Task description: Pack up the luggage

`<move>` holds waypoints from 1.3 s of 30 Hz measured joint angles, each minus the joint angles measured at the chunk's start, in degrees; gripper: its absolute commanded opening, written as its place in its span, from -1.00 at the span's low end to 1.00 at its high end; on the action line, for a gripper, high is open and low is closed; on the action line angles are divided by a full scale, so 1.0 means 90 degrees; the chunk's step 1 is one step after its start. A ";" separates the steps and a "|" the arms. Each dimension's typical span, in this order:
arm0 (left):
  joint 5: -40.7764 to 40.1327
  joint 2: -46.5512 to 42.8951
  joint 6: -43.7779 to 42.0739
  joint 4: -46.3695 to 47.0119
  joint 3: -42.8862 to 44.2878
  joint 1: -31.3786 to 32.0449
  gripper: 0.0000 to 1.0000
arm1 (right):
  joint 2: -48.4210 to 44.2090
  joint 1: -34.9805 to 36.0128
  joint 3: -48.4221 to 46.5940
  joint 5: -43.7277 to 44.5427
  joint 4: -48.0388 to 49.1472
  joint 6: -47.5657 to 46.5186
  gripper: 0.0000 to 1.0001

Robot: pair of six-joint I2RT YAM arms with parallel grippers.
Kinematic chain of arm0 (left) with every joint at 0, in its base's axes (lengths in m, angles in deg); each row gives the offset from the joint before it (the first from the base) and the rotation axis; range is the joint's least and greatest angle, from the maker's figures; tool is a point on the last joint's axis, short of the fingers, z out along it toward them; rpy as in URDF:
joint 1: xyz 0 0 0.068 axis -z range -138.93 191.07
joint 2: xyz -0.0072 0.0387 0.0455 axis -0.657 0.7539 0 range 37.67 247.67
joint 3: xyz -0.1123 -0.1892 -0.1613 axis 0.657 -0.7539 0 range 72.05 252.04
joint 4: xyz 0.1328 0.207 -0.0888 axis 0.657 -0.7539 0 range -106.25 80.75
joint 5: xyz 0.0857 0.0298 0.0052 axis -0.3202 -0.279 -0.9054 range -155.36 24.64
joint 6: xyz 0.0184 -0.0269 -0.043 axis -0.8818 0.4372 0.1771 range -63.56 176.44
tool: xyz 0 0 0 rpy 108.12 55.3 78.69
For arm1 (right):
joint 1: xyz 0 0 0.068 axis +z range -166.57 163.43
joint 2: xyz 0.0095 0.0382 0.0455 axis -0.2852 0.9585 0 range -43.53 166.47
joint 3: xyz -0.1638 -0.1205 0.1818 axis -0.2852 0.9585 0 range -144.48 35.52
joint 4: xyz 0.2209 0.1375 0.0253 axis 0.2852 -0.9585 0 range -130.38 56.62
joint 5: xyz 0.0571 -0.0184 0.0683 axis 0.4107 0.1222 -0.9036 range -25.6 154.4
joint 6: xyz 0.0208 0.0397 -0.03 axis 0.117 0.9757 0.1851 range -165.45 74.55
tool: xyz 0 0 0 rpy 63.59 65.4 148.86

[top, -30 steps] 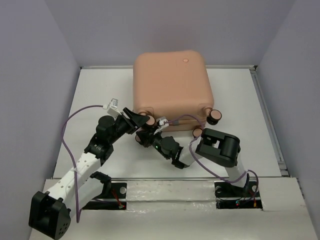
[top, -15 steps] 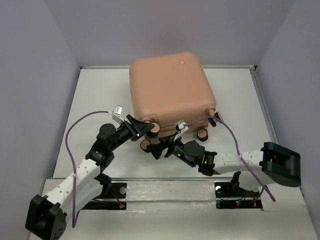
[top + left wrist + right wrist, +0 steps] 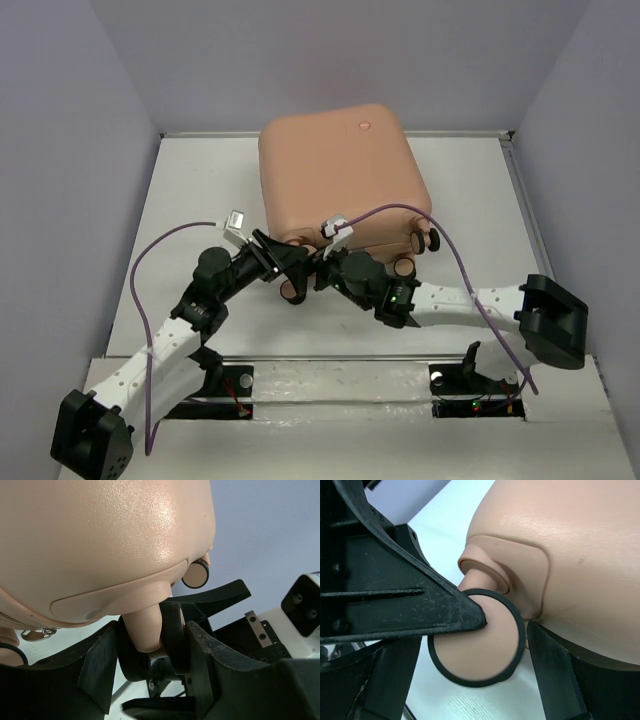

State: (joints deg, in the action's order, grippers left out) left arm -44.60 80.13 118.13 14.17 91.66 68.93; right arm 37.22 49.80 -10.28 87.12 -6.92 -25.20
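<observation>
The luggage (image 3: 335,175) is a large peach-pink hard-shell suitcase, closed, lying at the middle back of the table. My left gripper (image 3: 287,262) is at its near-left corner. In the left wrist view its jaws (image 3: 155,650) are shut on a black-and-peach wheel (image 3: 172,635) under the shell (image 3: 100,540). My right gripper (image 3: 322,272) sits right beside it, at the same corner. In the right wrist view it stands open (image 3: 475,672) around a wheel (image 3: 475,645) with gaps on both sides. The left arm's finger (image 3: 395,605) presses that wheel's face.
Other wheels show at the suitcase's near-right corner (image 3: 403,268) and its right side (image 3: 432,240), and one (image 3: 291,290) just below my grippers. Purple cables loop over both arms. Pale grey-purple table walls (image 3: 530,230) run along the sides.
The right arm swung its elbow out to the right, opened its gripper and brought it up to the wheel beside the left gripper. The suitcase turned slightly to the left.
</observation>
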 measured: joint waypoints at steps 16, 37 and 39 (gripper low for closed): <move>-0.1515 -0.1217 -0.1931 -0.2312 0.0852 0.0039 0.28 | 0.0860 -0.0022 -0.0449 0.0061 0.0376 -0.0119 -0.86; -0.1826 -0.0602 -0.3162 0.0216 -0.1263 0.0063 0.05 | 0.0850 -0.0168 -0.0597 -0.0296 0.0097 -0.0141 -0.86; -0.1763 -0.0391 -0.3303 0.0544 -0.1263 0.0066 0.05 | 0.0850 -0.0185 -0.0597 -0.0347 0.0097 -0.0131 -0.86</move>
State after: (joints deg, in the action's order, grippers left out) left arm -60.47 76.61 88.40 19.07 80.30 69.52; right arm 44.87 48.14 -15.66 83.99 -6.05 -26.38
